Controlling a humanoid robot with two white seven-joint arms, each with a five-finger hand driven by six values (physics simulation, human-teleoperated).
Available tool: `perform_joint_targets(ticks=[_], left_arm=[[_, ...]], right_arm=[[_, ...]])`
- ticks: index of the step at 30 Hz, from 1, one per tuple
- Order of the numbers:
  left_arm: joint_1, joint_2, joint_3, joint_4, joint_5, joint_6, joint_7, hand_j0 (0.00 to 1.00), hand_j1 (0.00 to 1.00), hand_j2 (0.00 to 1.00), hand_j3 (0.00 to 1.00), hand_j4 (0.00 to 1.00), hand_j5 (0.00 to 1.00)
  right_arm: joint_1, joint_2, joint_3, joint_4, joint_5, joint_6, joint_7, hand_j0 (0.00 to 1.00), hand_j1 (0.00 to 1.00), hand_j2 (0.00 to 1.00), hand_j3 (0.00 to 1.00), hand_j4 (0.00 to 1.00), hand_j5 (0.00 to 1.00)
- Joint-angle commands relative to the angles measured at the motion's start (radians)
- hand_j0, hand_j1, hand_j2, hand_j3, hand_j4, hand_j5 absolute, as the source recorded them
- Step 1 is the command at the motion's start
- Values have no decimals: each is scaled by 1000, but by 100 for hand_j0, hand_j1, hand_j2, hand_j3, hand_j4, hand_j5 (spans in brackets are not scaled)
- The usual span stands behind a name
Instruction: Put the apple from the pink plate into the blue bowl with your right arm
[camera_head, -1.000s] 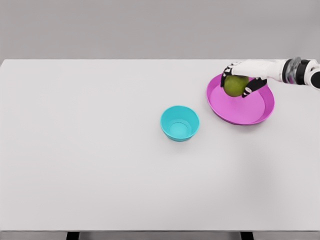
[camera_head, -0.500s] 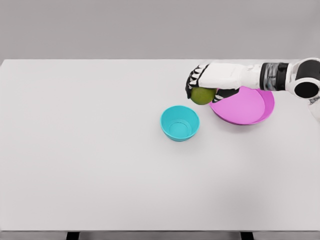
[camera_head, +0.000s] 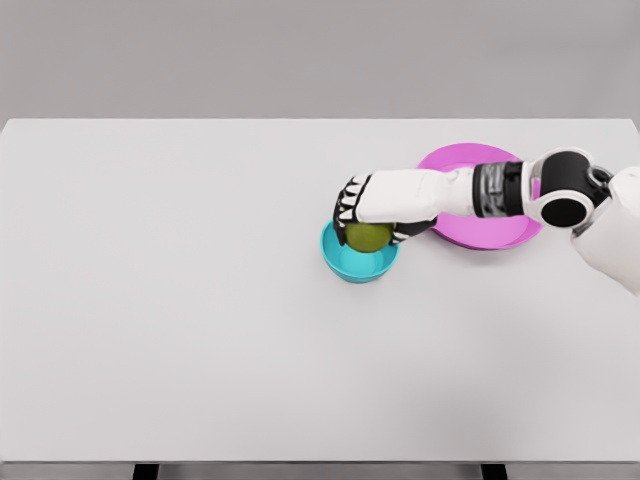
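One apple (camera_head: 368, 237): round, yellow-green | right hand (camera_head: 385, 205) fingers curled around it | over blue bowl (camera_head: 352, 264)

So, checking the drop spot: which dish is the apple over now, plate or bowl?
The blue bowl; the robot hand holds the apple over it.

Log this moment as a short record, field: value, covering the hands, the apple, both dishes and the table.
right hand: over the blue bowl, fingers curled on the apple
left hand: not in view
apple: green, held at the bowl's opening, not released
blue bowl: near the table's middle, upright
pink plate: right of the bowl, nothing on its visible part, forearm crossing over it
table: white
task state: apple off the plate, at the bowl, release not yet done
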Motion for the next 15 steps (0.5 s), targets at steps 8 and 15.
perform_joint_targets(ticks=[8,15], left_arm=[[0,0,0,0,0,0,0,100,100,100,100,100,100],[0,0,0,0,0,0,0,100,100,100,100,100,100]], right_arm=[[0,3,11,8,-5,4,1,100,100,100,100,100,100],[-3,-13,-67,-83,-8,4,1,100,100,100,100,100,100]])
